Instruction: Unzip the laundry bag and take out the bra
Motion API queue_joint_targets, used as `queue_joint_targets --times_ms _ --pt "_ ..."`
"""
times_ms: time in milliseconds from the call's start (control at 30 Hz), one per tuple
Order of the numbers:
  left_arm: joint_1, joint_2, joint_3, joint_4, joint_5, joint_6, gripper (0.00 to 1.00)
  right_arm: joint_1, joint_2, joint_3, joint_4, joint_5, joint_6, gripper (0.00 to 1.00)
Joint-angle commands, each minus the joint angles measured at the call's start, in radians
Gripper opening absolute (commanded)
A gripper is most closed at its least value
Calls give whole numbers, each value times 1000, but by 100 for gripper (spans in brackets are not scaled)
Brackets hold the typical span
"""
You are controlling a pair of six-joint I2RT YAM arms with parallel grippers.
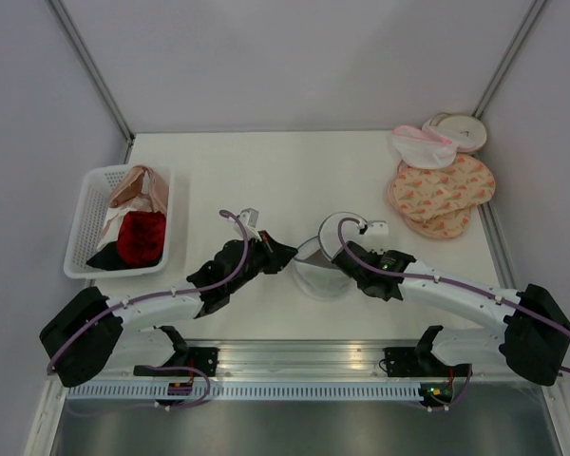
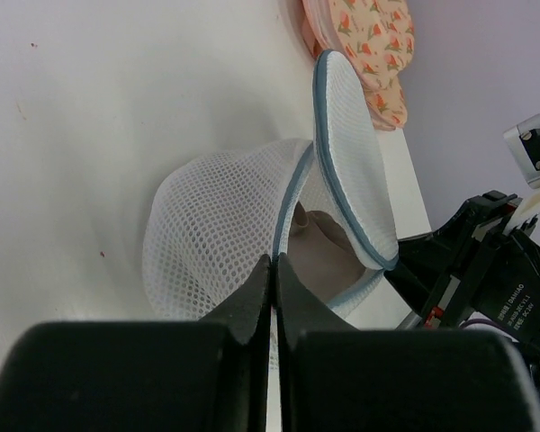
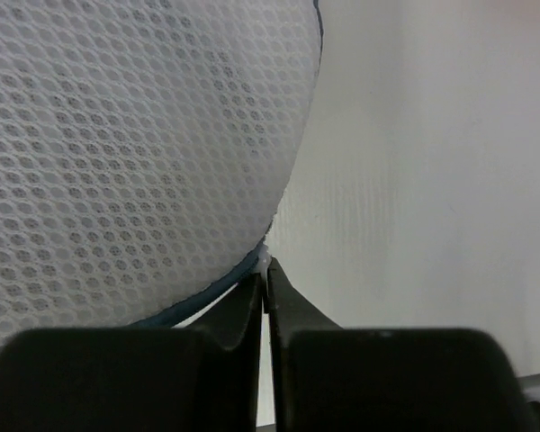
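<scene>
The laundry bag (image 1: 319,277) of white mesh sits near the table's front middle, between my two grippers. In the left wrist view the bag (image 2: 207,234) stands open, its round lid (image 2: 351,153) lifted up on edge. The taupe bra (image 2: 322,256) shows inside the opening. My left gripper (image 1: 283,253) is shut on the bag's rim (image 2: 275,261). My right gripper (image 1: 335,255) is shut on a small white tab at the lid's dark edge (image 3: 267,261); the mesh lid (image 3: 117,162) fills that view's left.
A white basket (image 1: 81,223) at the left holds a peach garment (image 1: 138,187) and a red garment (image 1: 141,237). Flat peach patterned rounds (image 1: 442,190) and a pink-trimmed mesh pouch (image 1: 421,147) lie at the back right. The right arm (image 2: 495,279) is close beside the bag.
</scene>
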Motion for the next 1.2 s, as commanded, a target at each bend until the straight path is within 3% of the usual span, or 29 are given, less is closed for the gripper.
queue_joint_targets --times_ms 0,33,67,233,333,500,733,933,1167 --pt "8 -12 38 0 9 -2 2 -6 14 35 -58 66 77 17" --pt "6 -22 35 -9 -2 -2 2 -6 23 38 -66 75 106 43" --pt "6 -35 35 -28 -8 -2 2 -6 27 47 -75 87 118 51" --pt "6 -176 38 -143 -46 22 2 -6 -54 77 -108 133 145 82" --pt "6 -262 53 -207 -57 43 2 -6 -120 119 -36 53 11 91" --pt "6 -342 115 -319 -46 96 2 -3 -118 225 76 -118 -200 98" --pt "8 -298 293 -468 87 185 2 5 -89 308 225 -313 -288 98" --pt "6 -258 262 -457 98 140 2 5 8 316 270 -417 -251 98" --pt "8 -267 139 -394 32 48 2 14 -108 154 480 -520 -116 98"
